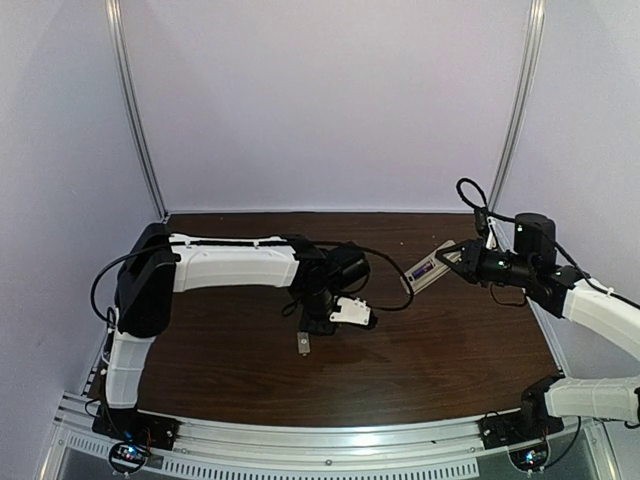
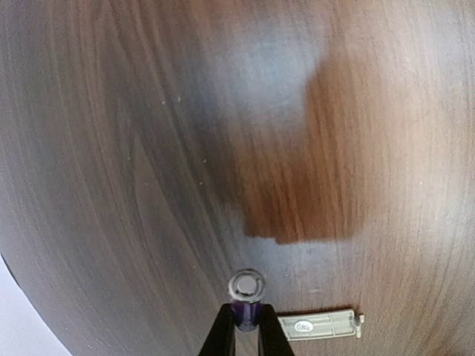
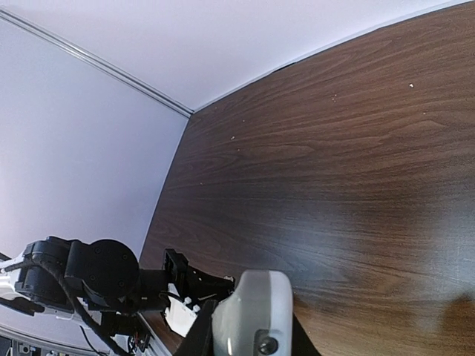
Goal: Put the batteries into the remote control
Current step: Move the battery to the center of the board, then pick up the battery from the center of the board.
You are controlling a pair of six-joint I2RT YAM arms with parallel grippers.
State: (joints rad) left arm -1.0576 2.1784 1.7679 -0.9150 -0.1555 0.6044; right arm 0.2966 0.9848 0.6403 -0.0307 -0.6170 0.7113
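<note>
Overhead: right jaws hold the one remote control (image 1: 428, 268) aloft, well right of the lone cover piece (image 1: 303, 343); left gripper between. Left wrist: left jaws pinch one battery (image 2: 246, 291) just left of the cover piece (image 2: 320, 325). Right wrist: remote control (image 3: 252, 311) clamped, open counter (image 3: 334, 148) beyond.

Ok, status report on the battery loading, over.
Left gripper shut on one battery. Right gripper shut on remote control, held off table. Cover piece flat on table near left gripper, not blocking.
</note>
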